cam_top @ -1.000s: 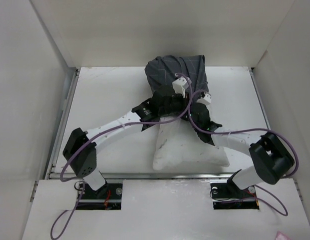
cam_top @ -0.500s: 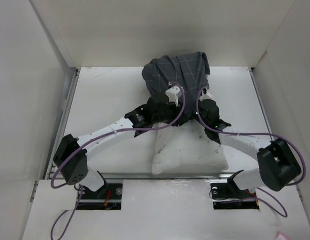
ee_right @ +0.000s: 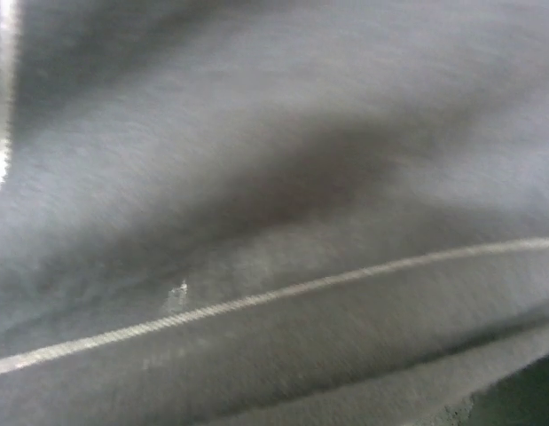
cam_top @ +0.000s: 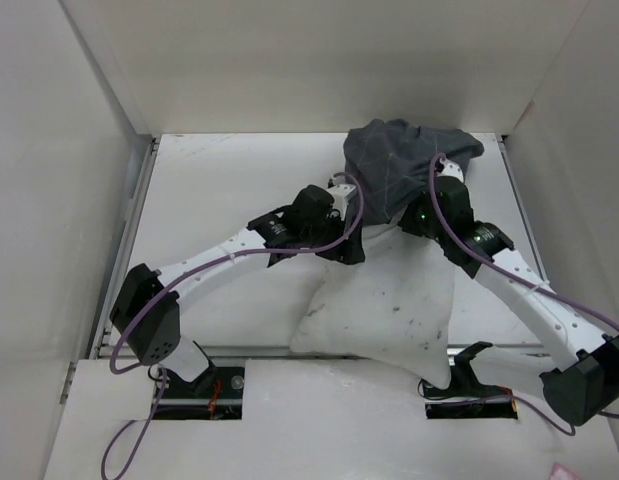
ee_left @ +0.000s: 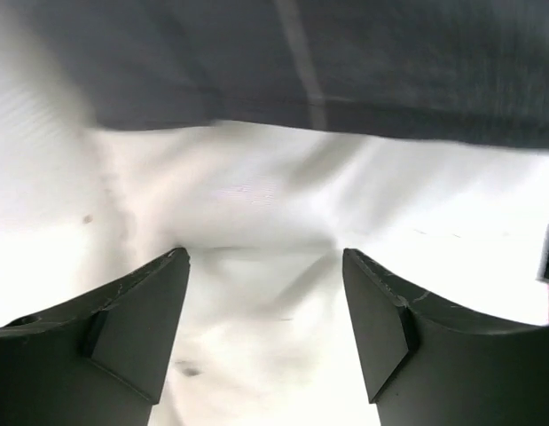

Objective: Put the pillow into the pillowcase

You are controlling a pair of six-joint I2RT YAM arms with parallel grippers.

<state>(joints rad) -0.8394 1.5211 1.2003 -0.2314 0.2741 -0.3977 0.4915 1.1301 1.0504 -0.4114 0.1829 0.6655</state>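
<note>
White speckled pillow, far end under bunched grey pillowcase

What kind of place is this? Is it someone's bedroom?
Probably not a bedroom, more likely a robot test booth. Plain white panels wall in a white table. The left arm and the right arm are bolted at its near edge, with the pillow and the pillowcase on it.

Blurred pillowcase fills the right wrist view, hiding its fingers.
</note>
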